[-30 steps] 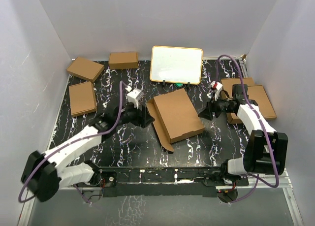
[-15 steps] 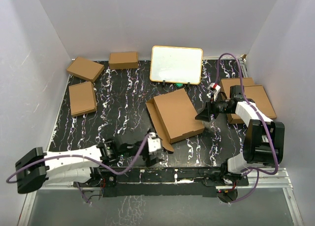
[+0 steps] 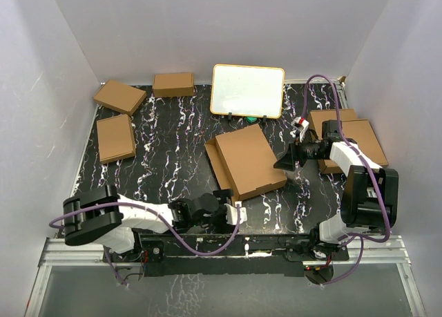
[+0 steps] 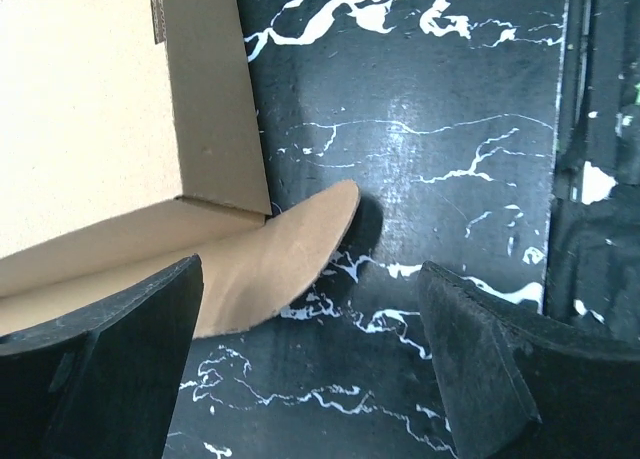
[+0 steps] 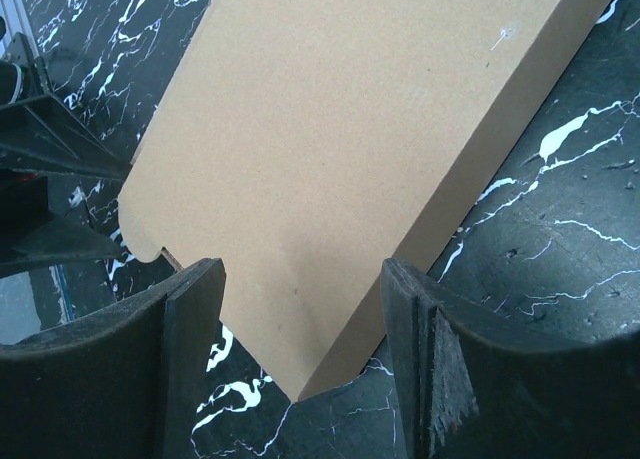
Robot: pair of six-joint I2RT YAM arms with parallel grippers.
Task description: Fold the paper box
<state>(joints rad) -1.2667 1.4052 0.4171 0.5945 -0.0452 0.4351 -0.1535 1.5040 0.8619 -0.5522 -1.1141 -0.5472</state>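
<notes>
While the black marbled table [image 3: 173, 172] fills most of your top view, the paper box [image 3: 250, 159] lies at centre frame, a little right of middle and turned at a slant. You see plain brown cardboard: a flat rectangular panel on top, a narrower strip showing along its left side, and a rounded tab [image 4: 300, 239] at its lower left corner raised off the black surface. Above it, at upper centre, stands a white board [image 3: 247, 90] with a tan frame. Three small brown boxes [image 3: 116, 137] sit at upper left, and more brown cardboard [image 3: 359, 139] lies at the right edge.

Your left gripper [image 3: 231, 213] is low at bottom centre, just below the tab, jaws spread wide and holding nothing. Your right gripper [image 3: 282, 163] is just beside the box's right edge, jaws also spread, with a corner of the panel showing between its fingers [image 5: 190, 359] in the wrist view.
</notes>
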